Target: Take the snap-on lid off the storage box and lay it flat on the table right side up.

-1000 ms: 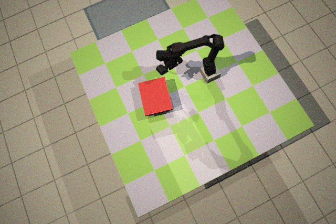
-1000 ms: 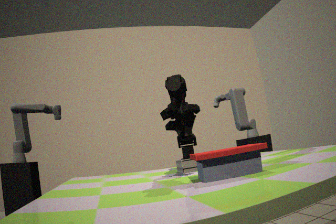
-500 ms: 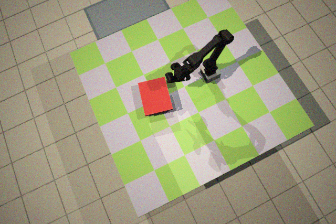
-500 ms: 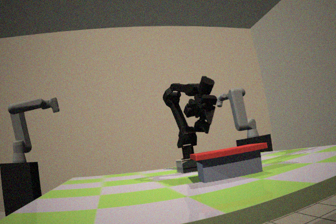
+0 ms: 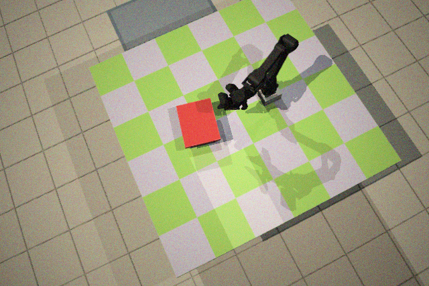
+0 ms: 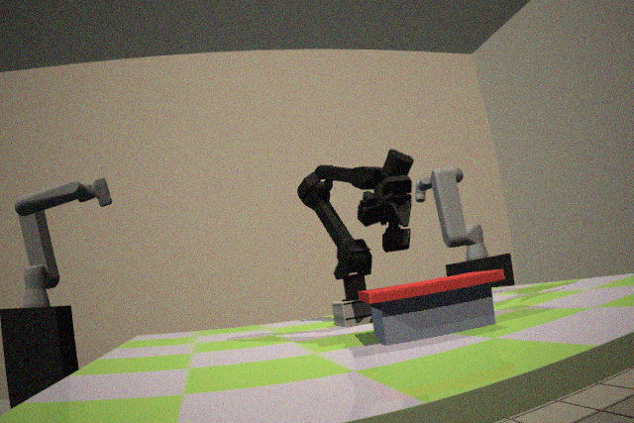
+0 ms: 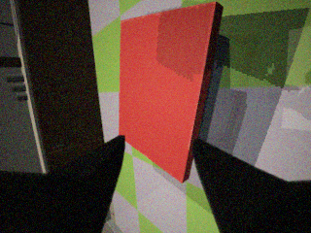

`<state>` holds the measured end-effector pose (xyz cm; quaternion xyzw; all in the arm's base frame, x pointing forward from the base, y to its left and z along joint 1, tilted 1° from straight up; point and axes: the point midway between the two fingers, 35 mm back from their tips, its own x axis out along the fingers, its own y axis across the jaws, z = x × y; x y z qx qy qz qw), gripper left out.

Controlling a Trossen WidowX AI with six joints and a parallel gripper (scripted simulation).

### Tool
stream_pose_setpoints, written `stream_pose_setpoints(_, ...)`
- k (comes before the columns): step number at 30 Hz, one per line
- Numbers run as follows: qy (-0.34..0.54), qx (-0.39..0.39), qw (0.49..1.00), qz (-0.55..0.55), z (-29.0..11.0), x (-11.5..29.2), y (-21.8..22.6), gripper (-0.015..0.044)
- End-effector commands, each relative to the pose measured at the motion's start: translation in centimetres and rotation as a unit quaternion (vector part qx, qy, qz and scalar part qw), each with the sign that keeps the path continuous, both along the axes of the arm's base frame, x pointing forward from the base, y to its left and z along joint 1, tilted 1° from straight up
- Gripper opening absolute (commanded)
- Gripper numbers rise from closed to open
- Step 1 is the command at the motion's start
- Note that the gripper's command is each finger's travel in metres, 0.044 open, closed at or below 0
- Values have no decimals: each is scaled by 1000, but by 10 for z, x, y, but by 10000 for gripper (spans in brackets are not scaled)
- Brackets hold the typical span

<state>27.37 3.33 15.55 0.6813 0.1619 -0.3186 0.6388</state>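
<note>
Overhead, the red lid (image 5: pixel 198 122) sits on the storage box (image 5: pixel 226 129), of which only a grey sliver shows along the lid's right edge, near the middle of the checkered table (image 5: pixel 166 206). The black arm reaches from its base (image 5: pixel 271 97) toward the lid's far right corner, and the end effector (image 5: pixel 223 102) sits just beside that corner.

From the exterior view, the lid (image 6: pixel 432 285) lies level on the grey box (image 6: pixel 432 317), overhanging it on both ends. The end effector (image 6: pixel 395 240) hangs above the lid, well apart from it, fingers pointing down. Two grey arms stand off the table, left and far right.

Through the wrist view, the lid (image 7: pixel 162 92) fills the gap between the two dark fingers, which stand about half open with nothing between them.

By my judgement this is the approach step: the lid is not yet gripped. Next the end effector likely needs to descend and line its fingers across a lid edge, close there, then lift gently enough that the snap releases without dragging the box.
</note>
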Motion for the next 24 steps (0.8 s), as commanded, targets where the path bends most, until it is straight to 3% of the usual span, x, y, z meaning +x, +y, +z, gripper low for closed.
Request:
stream_pose_setpoints(1, -7, 4, 1000, -6, -2, 0, 1, 235)
stream_pose_setpoints(7, -6, 4, 1000, -6, -65, 0, 0, 235)
stream_pose_setpoints(24, -5, 3, 1000, -5, -76, 13, -2, 235)
